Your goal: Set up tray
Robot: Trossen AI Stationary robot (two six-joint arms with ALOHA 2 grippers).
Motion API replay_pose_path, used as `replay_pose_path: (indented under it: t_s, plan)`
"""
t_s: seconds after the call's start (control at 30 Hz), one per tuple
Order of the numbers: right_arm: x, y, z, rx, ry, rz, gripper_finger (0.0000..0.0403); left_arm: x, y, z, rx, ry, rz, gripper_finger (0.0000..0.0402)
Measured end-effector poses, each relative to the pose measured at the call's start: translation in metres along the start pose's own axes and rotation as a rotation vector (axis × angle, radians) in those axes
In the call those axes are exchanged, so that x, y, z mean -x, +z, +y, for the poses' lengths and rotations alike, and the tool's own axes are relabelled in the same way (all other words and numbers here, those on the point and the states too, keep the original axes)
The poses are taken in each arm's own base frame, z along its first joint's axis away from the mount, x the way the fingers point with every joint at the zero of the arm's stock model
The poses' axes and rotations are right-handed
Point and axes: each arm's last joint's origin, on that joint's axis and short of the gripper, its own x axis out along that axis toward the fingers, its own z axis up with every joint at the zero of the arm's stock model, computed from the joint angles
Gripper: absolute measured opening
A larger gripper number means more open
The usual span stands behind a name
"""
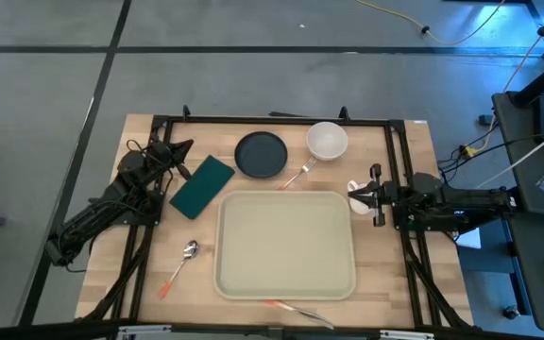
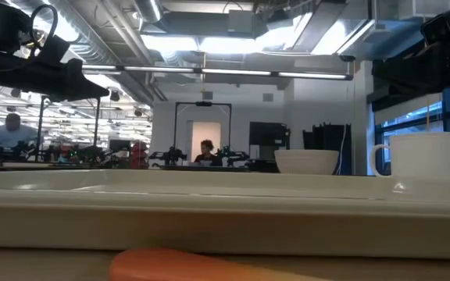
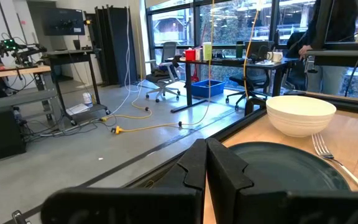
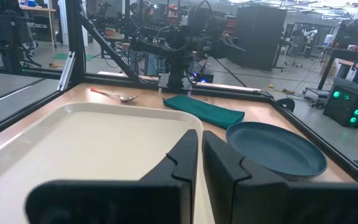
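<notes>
The beige tray (image 1: 286, 244) lies flat in the middle of the table, and its rim (image 2: 209, 204) fills the low view. It also shows in the right wrist view, the tray (image 4: 86, 143). My right gripper (image 1: 355, 195) is shut at the tray's right edge, over a white mug (image 1: 356, 186) standing on the table. It points toward the table's left, as the right gripper (image 4: 199, 158) shows in its own view. My left gripper (image 1: 182, 149) waits shut at the far left corner, near the dark plate (image 1: 261, 154). The left gripper (image 3: 205, 163) points along the far edge.
A white bowl (image 1: 327, 140) and a fork (image 1: 296, 175) lie beyond the tray. A dark green napkin (image 1: 202, 184) sits left of it. A spoon with an orange handle (image 1: 181, 263) lies at the near left, and another orange-handled utensil (image 1: 296, 309) lies at the near edge.
</notes>
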Motion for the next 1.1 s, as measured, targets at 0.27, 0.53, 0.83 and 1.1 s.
replay_pose_path:
  t_s: [0.27, 0.53, 0.83, 1.1]
  plan:
    - [0.0000, -0.0001, 0.0000, 0.000, 0.000, 0.000, 0.0029, 0.0000, 0.0000, 0.0000, 0.000, 0.000, 0.000, 0.0006]
    - [0.0000, 0.0000, 0.0000, 0.000, 0.000, 0.000, 0.0029, 0.0000, 0.0000, 0.0000, 0.000, 0.000, 0.000, 0.0006]
    - [0.0000, 0.0000, 0.0000, 0.000, 0.000, 0.000, 0.0029, 0.0000, -0.0001, 0.0000, 0.000, 0.000, 0.000, 0.0006]
    - [0.0001, 0.0031, -0.0003, 0.000, -0.004, -0.032, 0.0029, 0.0000, 0.0000, 0.0000, -0.103, 0.000, 0.000, 0.0006]
